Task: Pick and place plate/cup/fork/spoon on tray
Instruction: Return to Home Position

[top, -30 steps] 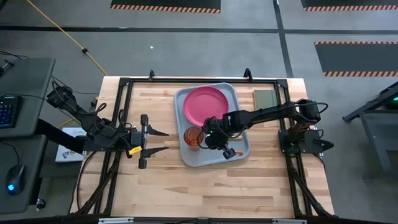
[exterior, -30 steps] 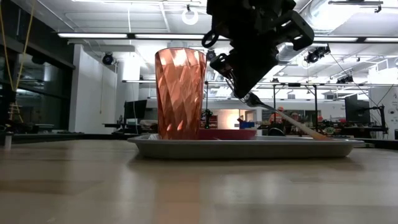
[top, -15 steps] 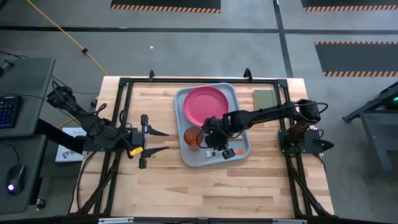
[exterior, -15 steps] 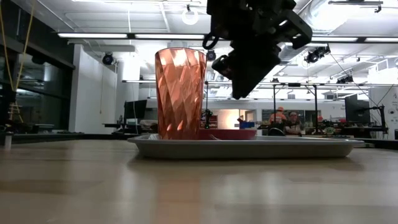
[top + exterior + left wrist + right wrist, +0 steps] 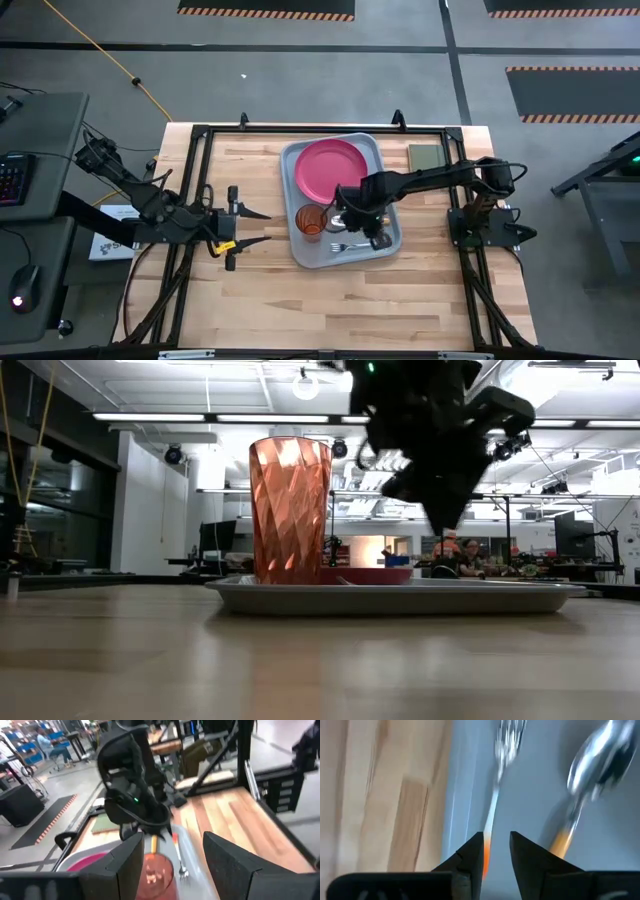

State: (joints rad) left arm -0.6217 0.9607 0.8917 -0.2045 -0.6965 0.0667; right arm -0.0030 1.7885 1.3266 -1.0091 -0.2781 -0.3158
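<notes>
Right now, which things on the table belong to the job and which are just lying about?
Job items:
- tray
- plate, on the tray
- cup, on the tray
- fork, on the tray
- spoon, on the tray beside the fork

Lying about:
- green pad, on the table right of the tray

Grey floor [image 5: 300,70], hazard-striped mats [image 5: 265,8]
</notes>
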